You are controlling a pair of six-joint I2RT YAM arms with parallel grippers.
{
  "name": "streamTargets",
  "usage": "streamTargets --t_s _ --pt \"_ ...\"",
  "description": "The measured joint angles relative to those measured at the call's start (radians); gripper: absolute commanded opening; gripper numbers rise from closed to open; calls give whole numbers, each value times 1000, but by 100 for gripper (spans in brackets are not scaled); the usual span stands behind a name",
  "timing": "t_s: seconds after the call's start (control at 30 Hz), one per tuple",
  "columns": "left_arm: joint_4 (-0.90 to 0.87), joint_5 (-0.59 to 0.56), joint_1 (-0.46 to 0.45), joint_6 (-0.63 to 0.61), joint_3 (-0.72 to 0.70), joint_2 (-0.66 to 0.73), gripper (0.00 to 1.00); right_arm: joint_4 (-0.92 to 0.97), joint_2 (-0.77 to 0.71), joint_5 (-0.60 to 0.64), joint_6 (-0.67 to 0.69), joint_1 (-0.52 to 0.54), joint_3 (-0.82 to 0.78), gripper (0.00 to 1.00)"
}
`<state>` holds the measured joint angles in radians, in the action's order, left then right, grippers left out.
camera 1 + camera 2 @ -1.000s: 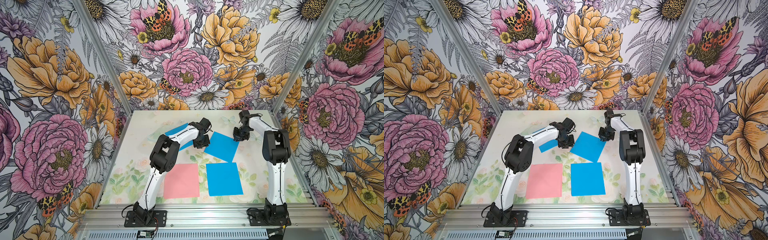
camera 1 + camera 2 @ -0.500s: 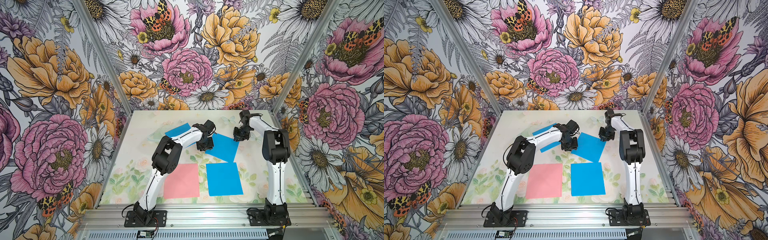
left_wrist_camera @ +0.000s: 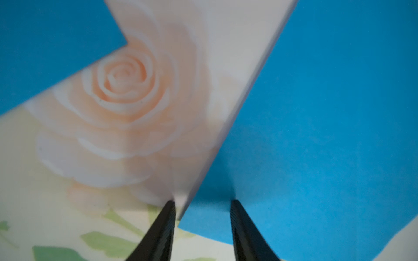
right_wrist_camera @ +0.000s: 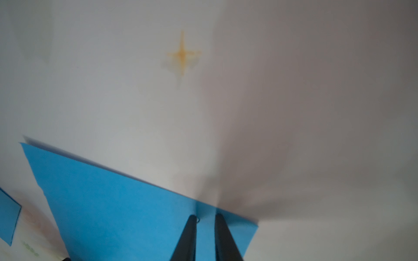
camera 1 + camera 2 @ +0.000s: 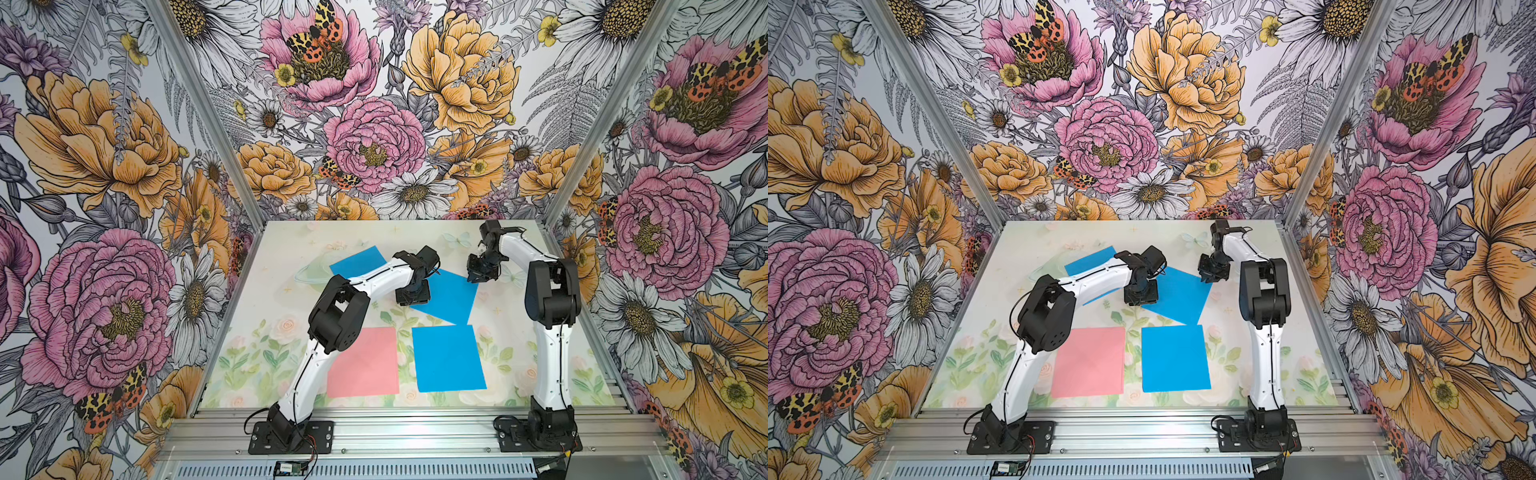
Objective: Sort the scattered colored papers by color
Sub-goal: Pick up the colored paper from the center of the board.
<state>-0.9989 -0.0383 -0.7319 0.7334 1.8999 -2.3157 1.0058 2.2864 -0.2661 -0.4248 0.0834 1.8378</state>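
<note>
Light pink square paper sheet (image 5: 365, 365): the reference item. It lies flat at the front of the pastel floral-printed table surface (image 5: 266, 332). Only one pink outline shows in both top views. It cannot be told whether more pink sheets lie stacked beneath it.

First bright blue square paper sheet (image 5: 449, 359): lies flat just beside the pink sheet, on the right arm's side. Its edges run parallel to the pink sheet's, and a narrow strip of table separates the two.

Second bright blue square paper sheet (image 5: 453, 297): lies beyond the pink sheet, toward the right arm's side, and is turned at an angle. Its near corner reaches the first sheet's far edge.

Third bright blue square paper sheet (image 5: 357, 262): lies well beyond the pink sheet, toward the back wall, partly covered by the left arm.

Left gripper (image 3: 202, 203): jaws spread and straddling one edge of the second sheet. One tip is over the table and the other over the blue paper. Nothing is pinched.

Right gripper (image 4: 205, 217): positioned at the corner of the second sheet farthest from the pink sheet. The jaws stand close together, with blue showing in the slim gap. It cannot be told whether they pinch the paper.

Progress, as judged: the pink group looks settled and one blue sheet is placed. The second and third blue sheets remain to be brought to the first, so the task appears past its midpoint.
</note>
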Motion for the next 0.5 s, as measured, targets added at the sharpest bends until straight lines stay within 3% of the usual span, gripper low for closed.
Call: streamTargets --t_s 0.5 --pt "8 80 5 -4 22 -14 47 -1 0 -14 0 -6 -2 18"
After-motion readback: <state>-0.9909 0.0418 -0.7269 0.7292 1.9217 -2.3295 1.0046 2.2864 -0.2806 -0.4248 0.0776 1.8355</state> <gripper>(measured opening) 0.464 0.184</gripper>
